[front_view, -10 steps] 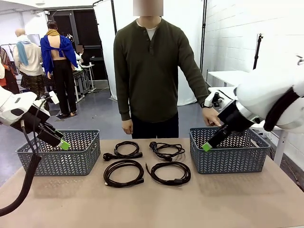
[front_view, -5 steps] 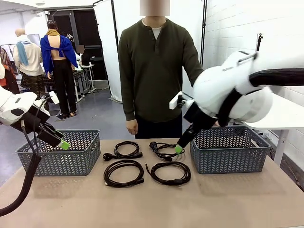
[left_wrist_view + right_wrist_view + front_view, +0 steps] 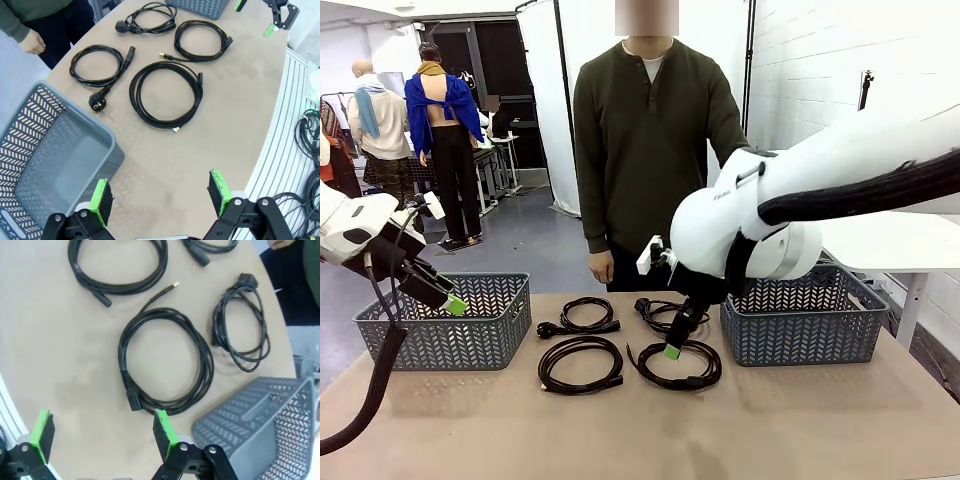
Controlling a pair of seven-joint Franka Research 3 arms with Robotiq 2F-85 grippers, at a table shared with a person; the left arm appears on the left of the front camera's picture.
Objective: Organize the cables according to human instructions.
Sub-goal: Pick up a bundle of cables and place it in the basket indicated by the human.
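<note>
Four black cables lie coiled in a two-by-two block on the table (image 3: 620, 430): the far-left cable (image 3: 586, 316), the far-right cable (image 3: 670, 316), the near-left cable (image 3: 580, 365) and the near-right cable (image 3: 676, 366). Each coil lies apart from the others. A grey left basket (image 3: 470, 340) stands to one side of them and a grey right basket (image 3: 810, 335) to the other.

The right arm reaches in from the right, and its bulky white wrist hides the right basket's far-left corner. The right gripper (image 3: 672, 351) points down beside the near edge of the near-right cable, jaws spread wide and holding nothing. In the right wrist view that coil (image 3: 165, 360) lies just ahead of the green pads (image 3: 162, 427), its plug end close by one pad. The far-right cable (image 3: 240, 332) and the basket's corner (image 3: 255, 425) lie off to the side.

The left gripper (image 3: 457, 304) hangs in front of the left basket, also spread and empty. Its wrist view shows that basket's rim (image 3: 50, 125) beside one finger.

A person stands at the far edge behind the cables, with one hand (image 3: 601, 266) hanging down.
</note>
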